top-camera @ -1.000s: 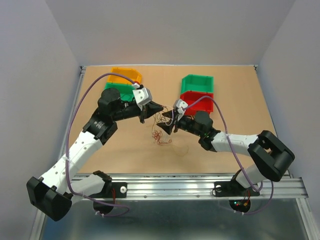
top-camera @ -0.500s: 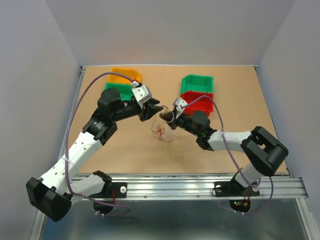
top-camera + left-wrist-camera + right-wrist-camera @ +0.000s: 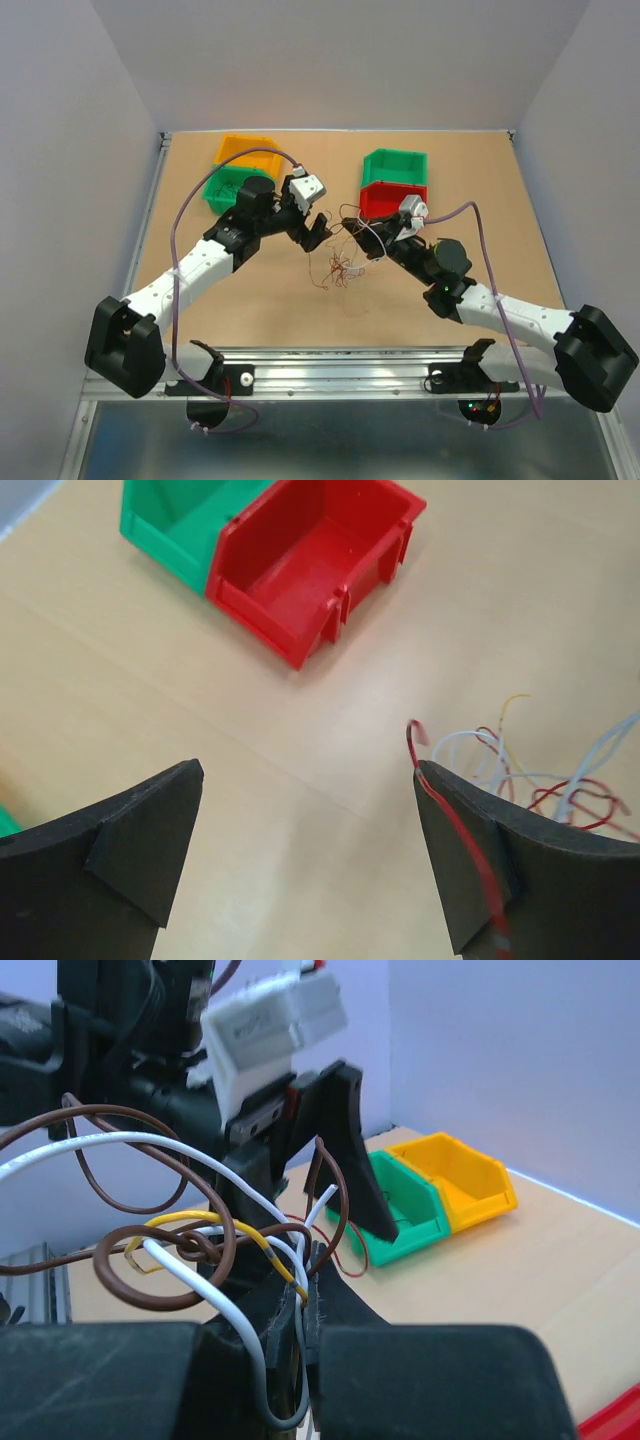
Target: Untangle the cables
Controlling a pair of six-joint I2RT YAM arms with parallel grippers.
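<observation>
Left of the red bin (image 3: pixel 392 200), the left gripper (image 3: pixel 318 228) stands with its jaws spread wide, gripping nothing, though one red strand drapes across it. It looks free to take a fresh hold. The cables (image 3: pixel 340 268), a small reddish-brown and pale wad, sit just left of the red bin, between both grippers. The right gripper (image 3: pixel 378 245), just beside the red bin, pinches white, yellow and brown strands, likely anchoring the wad for pulling apart.

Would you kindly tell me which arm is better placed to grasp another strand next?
Probably left: the left gripper stands open with the cables lying against one finger, while the right gripper is shut on them.
</observation>
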